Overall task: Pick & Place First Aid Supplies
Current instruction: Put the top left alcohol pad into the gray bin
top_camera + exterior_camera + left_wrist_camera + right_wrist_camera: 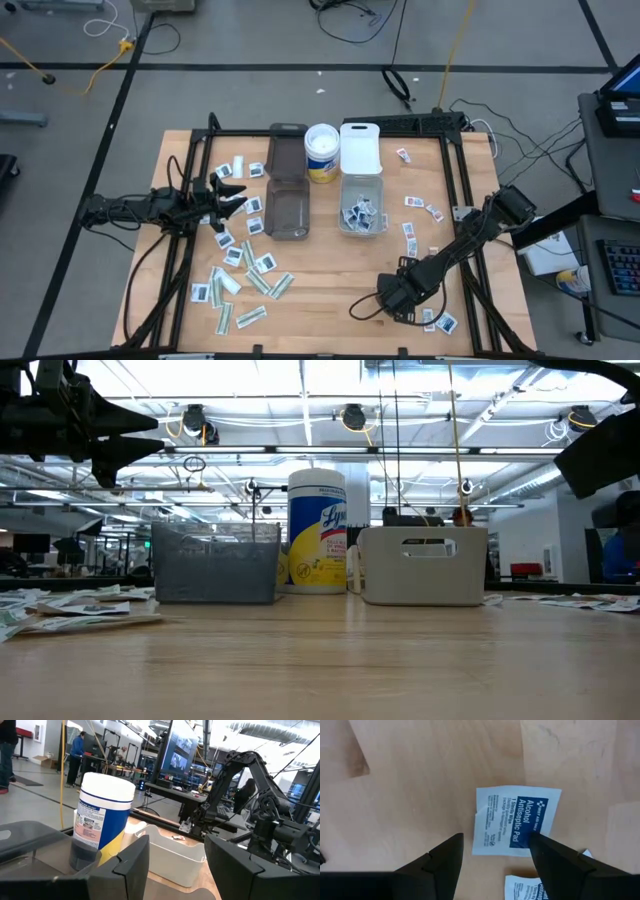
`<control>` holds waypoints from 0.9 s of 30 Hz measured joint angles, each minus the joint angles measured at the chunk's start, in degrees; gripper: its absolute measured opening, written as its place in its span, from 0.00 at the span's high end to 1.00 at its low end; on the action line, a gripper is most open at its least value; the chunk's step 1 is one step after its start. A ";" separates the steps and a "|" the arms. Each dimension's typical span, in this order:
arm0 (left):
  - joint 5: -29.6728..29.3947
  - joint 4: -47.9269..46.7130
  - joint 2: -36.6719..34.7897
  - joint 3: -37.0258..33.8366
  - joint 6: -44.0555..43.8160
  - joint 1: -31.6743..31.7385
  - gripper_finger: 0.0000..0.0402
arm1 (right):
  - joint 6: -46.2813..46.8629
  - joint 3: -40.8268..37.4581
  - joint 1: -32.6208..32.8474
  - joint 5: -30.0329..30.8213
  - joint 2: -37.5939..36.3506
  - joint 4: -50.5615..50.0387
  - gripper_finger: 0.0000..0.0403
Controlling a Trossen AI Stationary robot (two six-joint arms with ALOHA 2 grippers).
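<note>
First aid supplies lie flat on the wooden table: many white squares and pale strips at the left, a few at the right, and several in the clear bin. My right gripper points down, open, just above a white and blue alcohol pad packet near the table's front right. Its fingers stand over the packet's two sides without touching it. A second packet lies beside it. My left gripper waits open and level at the table's left, holding nothing.
A smoky bin with its lid behind it stands mid-table, left of the clear bin and its white lid. A wipes canister stands between the lids. A black frame edges the table. Bare wood lies at the front centre.
</note>
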 joint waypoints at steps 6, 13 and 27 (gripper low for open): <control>0.02 0.01 -0.01 0.00 -0.02 0.00 0.51 | -0.05 -0.12 -0.02 2.03 0.13 -0.46 0.64; 0.02 0.02 -0.01 -0.01 -0.01 0.00 0.51 | -1.97 -0.16 -0.02 3.17 0.23 0.43 0.97; 0.02 0.02 0.00 0.00 0.00 0.00 0.51 | -5.51 4.08 -4.98 2.93 -7.64 -10.85 0.99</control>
